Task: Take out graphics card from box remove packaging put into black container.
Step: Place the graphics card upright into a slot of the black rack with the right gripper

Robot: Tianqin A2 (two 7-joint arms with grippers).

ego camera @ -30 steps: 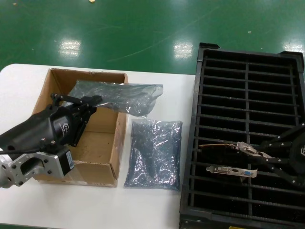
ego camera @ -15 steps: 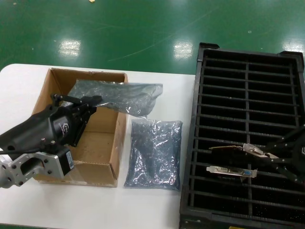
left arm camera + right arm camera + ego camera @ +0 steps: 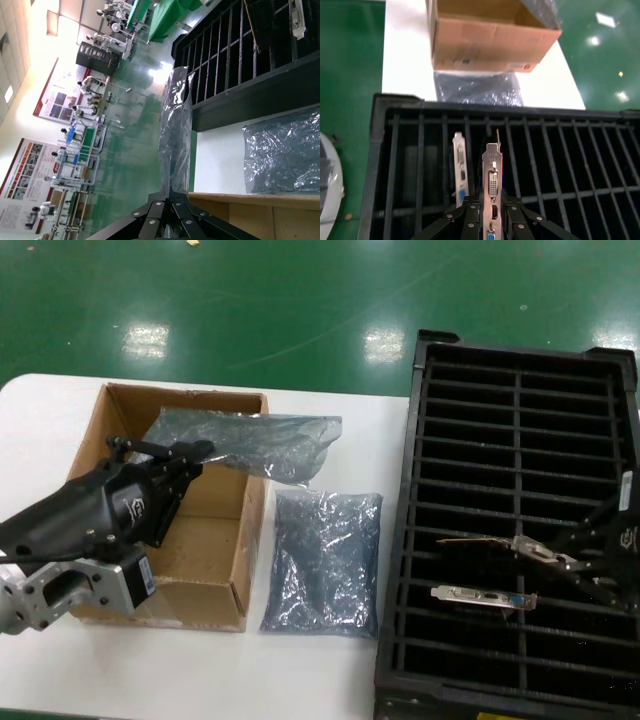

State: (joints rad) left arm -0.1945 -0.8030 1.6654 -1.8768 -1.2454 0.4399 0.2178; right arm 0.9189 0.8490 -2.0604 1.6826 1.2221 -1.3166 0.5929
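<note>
While the right claw [image 3: 492,212] grips the silver bracket of a graphics card [image 3: 492,182] from both sides, the board stands on edge in a slot of the black container [image 3: 520,370], left-hand column, near the robot's end.

Item, adjacent: a second card [image 3: 478,596], seated in the next slot nearer the robot, bracket just beside the held one.

Item, left claw [image 3: 165,465]: closed on one end of a packaging bag [image 3: 250,440], which hangs out over the far right corner of the box [image 3: 215,525]. Whether that bag holds a card cannot be told from here.

Item: a flat bag [image 3: 325,560] on the worktop [image 3: 330,680] between box and container.

Risks:
- Release before the lower edge is bedded between ribs; the card would probably tip onto its neighbour.
- Claw withdrawn at an angle; a finger could catch the bracket and drag the card out.
- Bracket knocked against the adjacent card's ports.
- Left bag slipping from a thin pinch and dropping over the box wall.
</note>
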